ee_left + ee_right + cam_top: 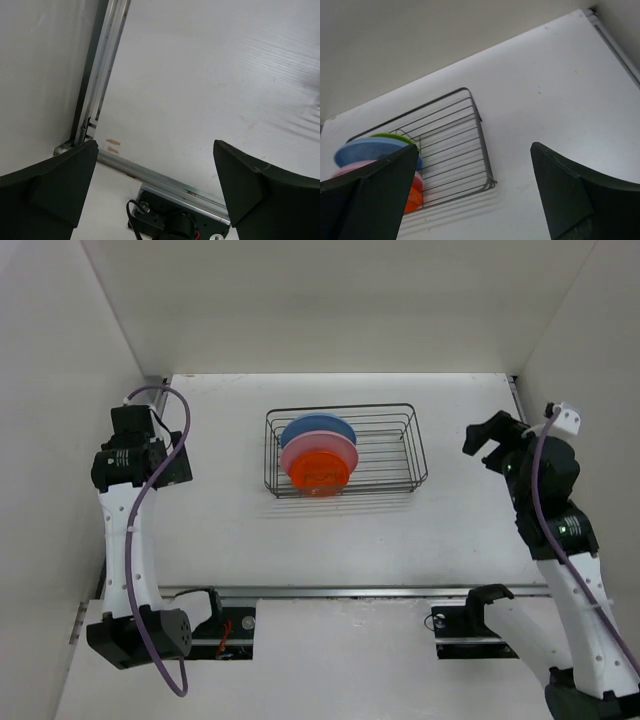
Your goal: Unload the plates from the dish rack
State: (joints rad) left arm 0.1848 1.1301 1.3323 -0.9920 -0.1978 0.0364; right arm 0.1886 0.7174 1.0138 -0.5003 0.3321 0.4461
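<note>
Dish rack [392, 455] is seen on the table [220, 530], about mid-width, toward the far side, long axis L-R. All plates are seen inside the rack, packed in its L half; the R half of the basket holds bare wire only. Plates are tilted and overlapped front to back. The orange plate [320, 472] is nearest the arms, the pink plate [315, 443] is behind it, and the blue plate [315, 427] is behind that. The green plate [395, 135] is picked up only in the R wrist view, as a thin lime sliver past the blue rim. Contact betw. plates cannot be told.

L gripper [155, 150]: jaws are spread wide w/ nothing held betw. them. It is raised over the L side of the table, well apart from the rack. Its wrist cam is pointed back toward the near edge, where the metal rail [165, 177] and two small brownish marks [112, 145] on the table are recorded.

R gripper [482, 445]: jaws are likewise wide apart and nothing is gripped. It is held above the table to the R of the rack, not touching it, w/ the rack's R end and the plates seen past its fingers.
</note>
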